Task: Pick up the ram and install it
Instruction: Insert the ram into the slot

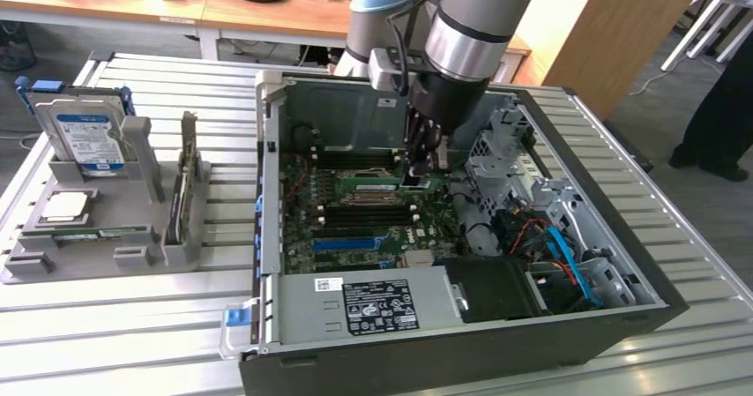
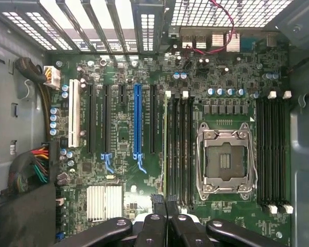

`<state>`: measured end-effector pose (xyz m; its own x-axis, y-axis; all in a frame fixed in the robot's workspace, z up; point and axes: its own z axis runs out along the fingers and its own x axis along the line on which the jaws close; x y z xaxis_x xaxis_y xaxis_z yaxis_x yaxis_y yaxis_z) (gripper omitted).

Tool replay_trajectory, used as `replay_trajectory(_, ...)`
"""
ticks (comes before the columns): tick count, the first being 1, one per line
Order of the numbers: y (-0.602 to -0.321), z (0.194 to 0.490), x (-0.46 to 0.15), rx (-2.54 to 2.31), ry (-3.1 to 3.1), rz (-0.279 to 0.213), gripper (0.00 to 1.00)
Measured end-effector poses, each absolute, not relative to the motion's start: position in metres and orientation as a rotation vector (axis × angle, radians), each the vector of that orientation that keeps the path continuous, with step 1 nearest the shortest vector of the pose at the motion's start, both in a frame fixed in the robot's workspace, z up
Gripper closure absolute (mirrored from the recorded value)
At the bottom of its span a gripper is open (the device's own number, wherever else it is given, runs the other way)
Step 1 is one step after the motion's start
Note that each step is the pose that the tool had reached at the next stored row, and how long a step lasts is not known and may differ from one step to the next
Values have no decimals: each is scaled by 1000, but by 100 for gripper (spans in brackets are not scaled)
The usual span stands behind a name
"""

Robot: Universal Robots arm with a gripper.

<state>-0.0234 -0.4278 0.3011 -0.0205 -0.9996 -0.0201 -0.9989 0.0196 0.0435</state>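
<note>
Arm vertical inside case; jaws clamp ram edge-on by slots.

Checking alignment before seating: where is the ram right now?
In the wrist view the ram is held edge-on in the pincer, over the slots beside the CPU socket, inside the case.

Slatted metal table carries open computer case; grey holder.
</note>
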Motion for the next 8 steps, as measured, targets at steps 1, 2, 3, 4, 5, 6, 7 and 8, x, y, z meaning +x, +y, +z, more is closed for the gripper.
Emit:
replay_trajectory(1, -428, 301, -24, 2188, -2232, -70, 88)
replay_trajectory(2, -428, 301, -25, 2189, -2232, -69, 88)
replay_trajectory(3, -428, 301, -26, 2189, -2232, -68, 88)
replay_trajectory(4, -428, 301, -27, 2190, -2233, -67, 88)
replay_trajectory(5, -428, 301, -28, 2190, -2233, -66, 88)
replay_trajectory(6, -428, 301, -29, 2191, -2234, -65, 88)
replay_trajectory(7, -428, 301, -30, 2191, -2234, -64, 88)
replay_trajectory(8, -428, 301, -30, 2191, -2234, -64, 88)
